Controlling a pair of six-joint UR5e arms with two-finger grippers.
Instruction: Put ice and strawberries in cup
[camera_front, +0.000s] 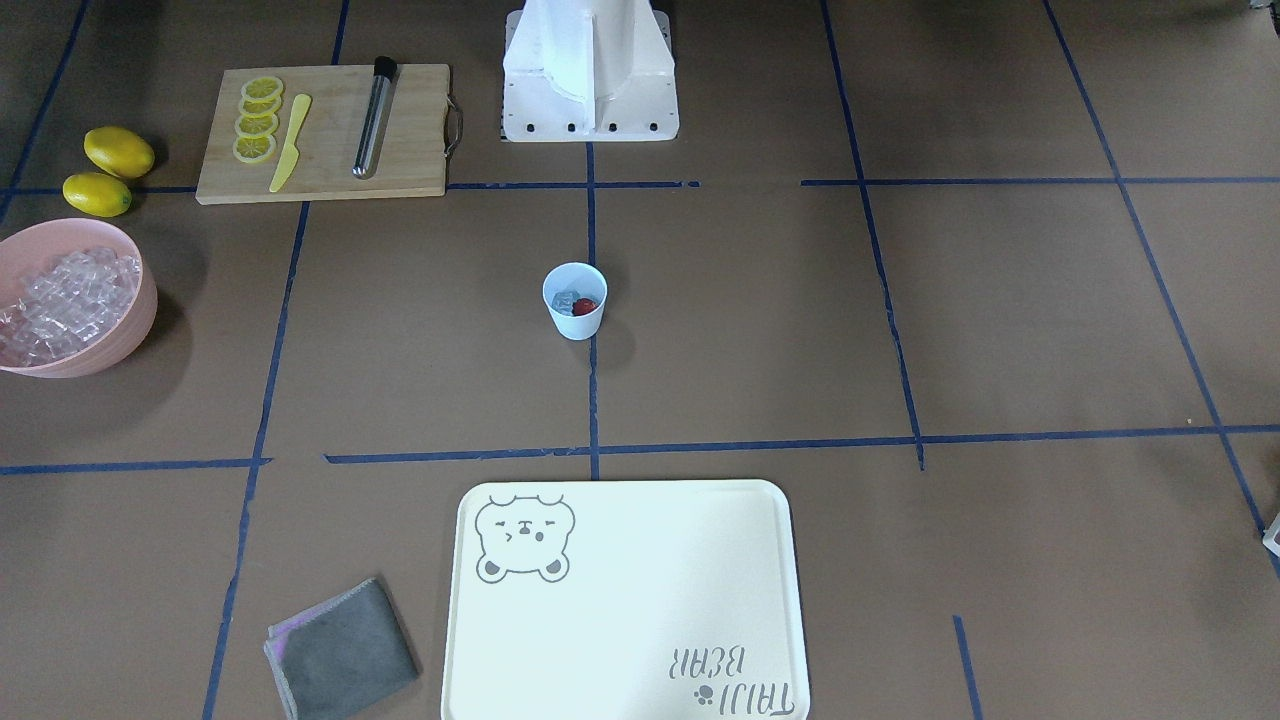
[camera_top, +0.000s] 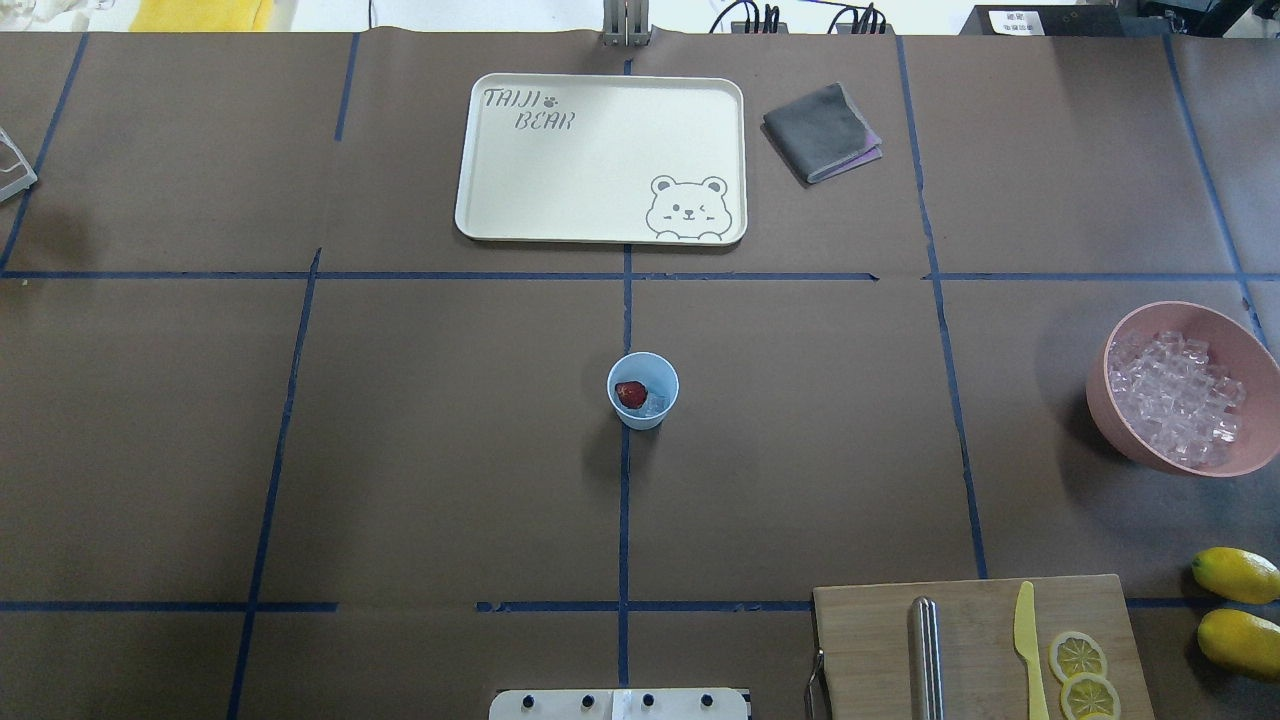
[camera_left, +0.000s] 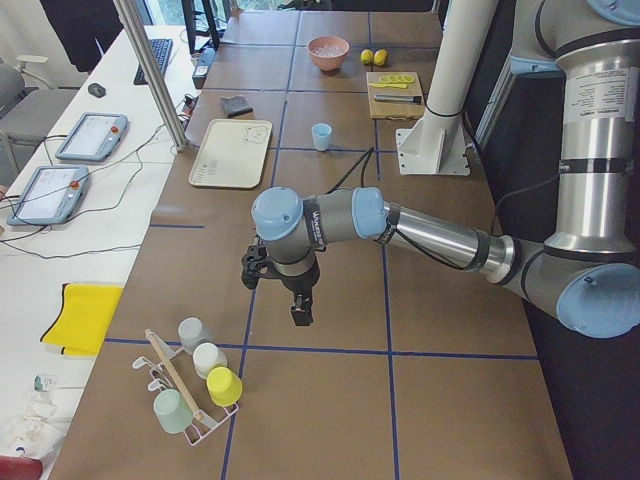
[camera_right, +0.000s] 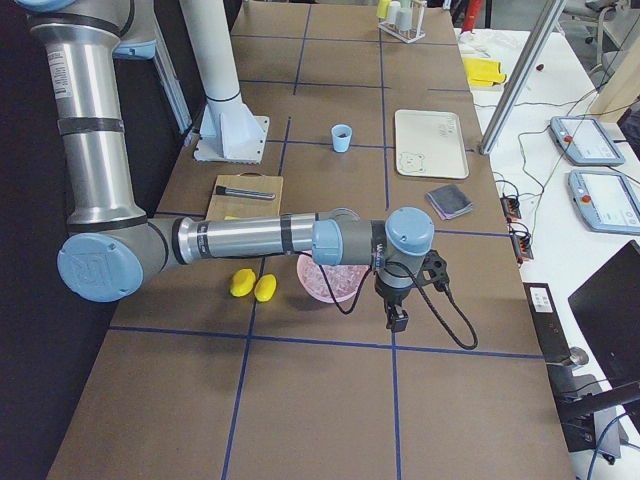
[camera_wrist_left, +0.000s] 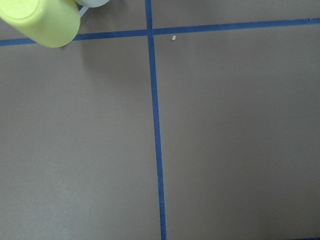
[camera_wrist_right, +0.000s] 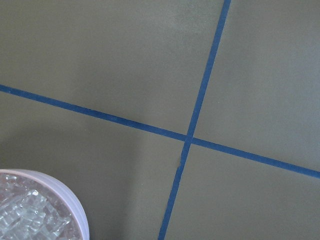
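The pale-blue cup (camera_front: 575, 318) stands upright at the table's middle, also in the overhead view (camera_top: 642, 414). Inside it lie the dark-red strawberry (camera_front: 585, 306) (camera_top: 630, 393) and clear ice (camera_front: 563, 301) (camera_top: 656, 405). More ice cubes (camera_top: 1175, 400) fill the pink bowl (camera_top: 1112, 425) on the robot's right. My left gripper (camera_left: 298, 315) hangs over bare table far from the cup, near a cup rack. My right gripper (camera_right: 398, 320) hangs beside the pink bowl (camera_right: 322, 288). Both show only in the side views, so I cannot tell if they are open or shut.
A cream bear tray (camera_top: 600, 160) and a folded grey cloth (camera_top: 822, 130) lie beyond the cup. A cutting board (camera_top: 975, 650) holds lemon slices, a yellow knife and a metal tube. Two lemons (camera_top: 1238, 605) lie beside it. A rack of cups (camera_left: 195, 385) stands at the left end.
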